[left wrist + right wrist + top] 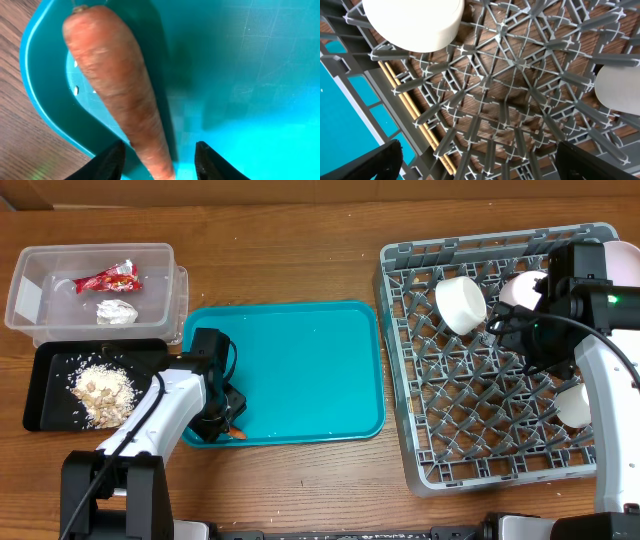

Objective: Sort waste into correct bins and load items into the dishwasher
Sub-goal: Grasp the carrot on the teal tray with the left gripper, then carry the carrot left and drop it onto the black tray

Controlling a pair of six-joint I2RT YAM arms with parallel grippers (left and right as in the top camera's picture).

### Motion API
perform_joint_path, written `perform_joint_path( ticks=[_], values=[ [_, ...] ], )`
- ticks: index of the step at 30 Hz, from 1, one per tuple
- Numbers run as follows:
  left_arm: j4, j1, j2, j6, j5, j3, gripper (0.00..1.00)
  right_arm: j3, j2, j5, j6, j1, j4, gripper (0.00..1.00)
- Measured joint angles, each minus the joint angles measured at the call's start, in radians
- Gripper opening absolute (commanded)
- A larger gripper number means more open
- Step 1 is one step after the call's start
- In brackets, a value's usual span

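Left gripper (159, 152): your 2 fingers sit apart, straddling the thin end of the small orange carrot (120, 90), no pinch. Carrot's rough-skinned, lying near a corner of the teal plastic tray (250, 75). Right gripper (480, 155) spread wide over the grey lattice dish rack (520, 65). Print on the shiny red crumpled wrapper (107, 278) in the clear plastic tub (40, 265): unreadable.

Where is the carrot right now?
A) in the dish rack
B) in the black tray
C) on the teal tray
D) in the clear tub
C: the carrot lies on the teal tray near its corner, within the open left end effector.
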Motion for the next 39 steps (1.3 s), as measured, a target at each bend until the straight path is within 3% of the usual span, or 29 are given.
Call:
perform_joint_path(
  ticks=[13, 15, 21, 25, 33, 39],
  values=[
    [0.047, 0.0, 0.055, -0.001, -0.001, -0.01, 0.61, 0.0, 0.0, 0.0, -0.009, 0.0, -0.008, 1.0],
    [0.053, 0.0, 0.06, -0.001, -0.001, -0.008, 0.57, 0.0, 0.0, 0.0, -0.009, 0.0, -0.008, 1.0],
    [0.08, 0.0, 0.07, 0.005, 0.0, 0.002, 0.32, 0.0, 0.0, 0.0, -0.013, 0.0, -0.008, 1.0],
    [0.086, 0.0, 0.078, 0.029, -0.004, 0.011, 0.09, 0.0, 0.0, 0.0, -0.013, 0.0, -0.008, 1.0],
    [0.025, 0.0, 0.11, 0.103, -0.036, 0.066, 0.04, 0.0, 0.0, 0.0, -0.013, 0.0, -0.008, 1.0],
    [-0.122, 0.0, 0.121, 0.121, -0.097, 0.196, 0.04, 0.0, 0.0, 0.0, -0.013, 0.0, -0.011, 1.0]
  ],
)
